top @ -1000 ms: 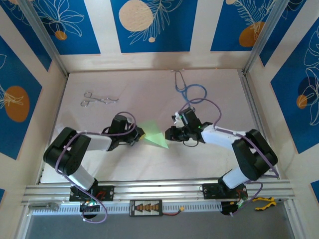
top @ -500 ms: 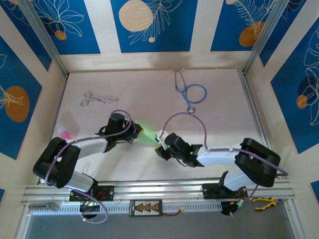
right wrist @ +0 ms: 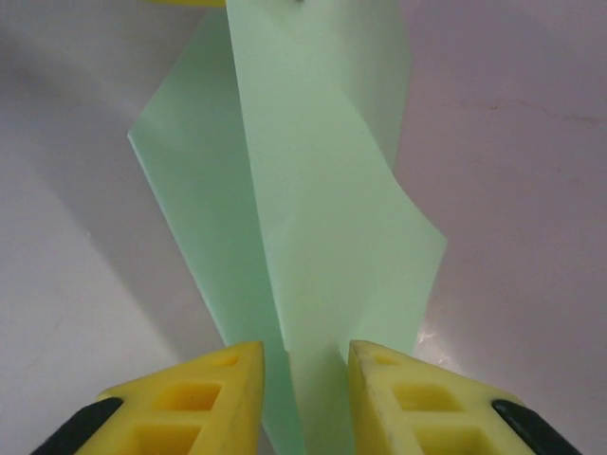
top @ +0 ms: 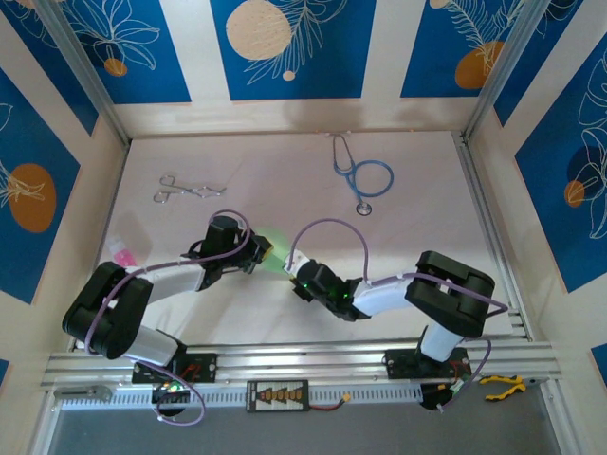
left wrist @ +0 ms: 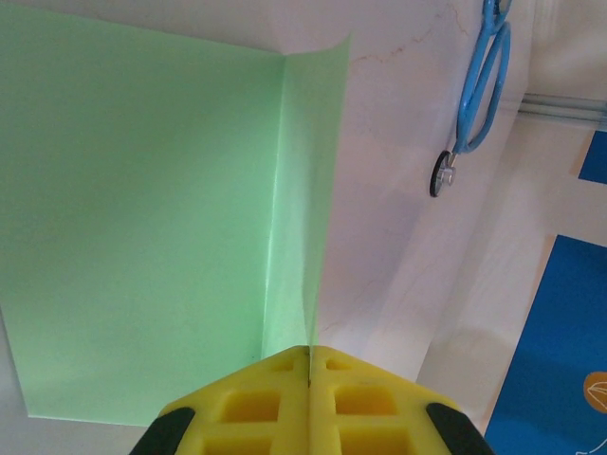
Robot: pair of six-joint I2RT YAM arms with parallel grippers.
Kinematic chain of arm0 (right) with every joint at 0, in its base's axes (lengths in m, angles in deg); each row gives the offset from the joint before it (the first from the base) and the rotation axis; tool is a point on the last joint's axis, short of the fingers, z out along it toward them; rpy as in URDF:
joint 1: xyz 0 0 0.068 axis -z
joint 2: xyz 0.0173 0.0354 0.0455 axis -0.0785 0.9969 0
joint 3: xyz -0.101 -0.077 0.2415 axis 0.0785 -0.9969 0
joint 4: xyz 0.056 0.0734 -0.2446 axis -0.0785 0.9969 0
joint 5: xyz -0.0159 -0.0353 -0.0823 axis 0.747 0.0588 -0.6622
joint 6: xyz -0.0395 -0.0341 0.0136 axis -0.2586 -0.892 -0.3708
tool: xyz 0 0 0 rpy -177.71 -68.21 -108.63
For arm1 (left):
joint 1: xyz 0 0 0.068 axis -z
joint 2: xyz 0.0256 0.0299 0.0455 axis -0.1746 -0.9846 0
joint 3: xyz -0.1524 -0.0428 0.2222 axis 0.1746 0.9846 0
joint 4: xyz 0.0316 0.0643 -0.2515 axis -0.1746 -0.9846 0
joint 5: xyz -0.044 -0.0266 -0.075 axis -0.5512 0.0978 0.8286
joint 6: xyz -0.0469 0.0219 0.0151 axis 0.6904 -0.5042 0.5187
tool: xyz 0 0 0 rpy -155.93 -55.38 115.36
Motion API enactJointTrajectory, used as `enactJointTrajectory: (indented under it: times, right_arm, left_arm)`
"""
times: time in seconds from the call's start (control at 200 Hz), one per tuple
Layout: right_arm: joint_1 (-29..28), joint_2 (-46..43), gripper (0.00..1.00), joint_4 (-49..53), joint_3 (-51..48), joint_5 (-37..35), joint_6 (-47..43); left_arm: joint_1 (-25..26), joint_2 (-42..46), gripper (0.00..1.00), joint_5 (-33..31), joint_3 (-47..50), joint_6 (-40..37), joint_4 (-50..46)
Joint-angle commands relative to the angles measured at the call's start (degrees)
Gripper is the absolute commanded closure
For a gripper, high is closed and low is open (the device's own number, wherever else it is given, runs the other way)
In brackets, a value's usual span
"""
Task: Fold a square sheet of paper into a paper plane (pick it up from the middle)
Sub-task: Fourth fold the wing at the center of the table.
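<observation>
The pale green sheet of paper point(top: 276, 250) is creased and partly folded, held up just above the table's middle. My left gripper point(top: 257, 254) is shut on one of its edges, and in the left wrist view the sheet point(left wrist: 142, 209) rises from between the closed yellow fingertips of that gripper point(left wrist: 310, 353), with a fold line running up it. My right gripper point(top: 296, 277) comes at the sheet from the near right. Its jaws point(right wrist: 303, 355) stand open on either side of a folded flap of the sheet point(right wrist: 322, 218), with a gap on both sides.
A blue stethoscope point(top: 364, 175) lies at the back, right of centre, and shows in the left wrist view as well point(left wrist: 482, 85). Metal forceps point(top: 190, 190) lie at the back left. A small pink object point(top: 121, 252) sits by the left wall.
My right arm has turned its gripper and moved it slightly left beside the sheet, jaws now straddling a flap. My left gripper rose slightly, still holding the sheet.
</observation>
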Motion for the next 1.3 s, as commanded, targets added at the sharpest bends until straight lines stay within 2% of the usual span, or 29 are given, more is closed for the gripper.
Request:
enactJointTrajectory:
  times: [0.0, 0.615, 0.765, 0.88, 0.97, 1.166, 1.296]
  right_arm:
    - [-0.3, 1.6, 0.72, -3.3, 1.9, -3.0, -1.4]
    - [0.1, 2.8, 0.9, -2.2, 2.8, -2.9, 1.1]
    - [0.7, 2.3, 0.95, -0.9, 2.8, -1.4, 3.4]
    - [2.0, 1.4, 0.98, 0.9, 2.9, 3.7, 7.3]
    - [3.6, 0.8, 0.98, 1.6, 2.9, 9.6, 10.5]
    - [8.0, 0.0, 1.0, 2.2, 3.0, 22.5, 17.6]
    - [11.5, 0.4, 1.0, 3.9, 4.2, 31.2, 23.0]
  left_arm:
    - [0.5, 0.6, 1.0, -0.9, -0.4, 0.8, -0.3]
    - [0.5, 0.6, 1.0, -0.9, -0.7, 0.5, -0.3]
    - [0.6, 1.6, 0.78, -1.3, -1.7, -1.6, -2.5]
    - [0.6, 4.1, 0.59, -3.3, -2.8, -4.9, -7.8]
    - [0.5, 6.3, 0.52, -5.4, -3.3, -7.0, -12.1]
    - [0.5, 9.3, 0.51, -7.6, -2.7, -9.1, -15.3]
    - [0.5, 8.8, 0.6, -6.8, -2.6, -9.9, -14.6]
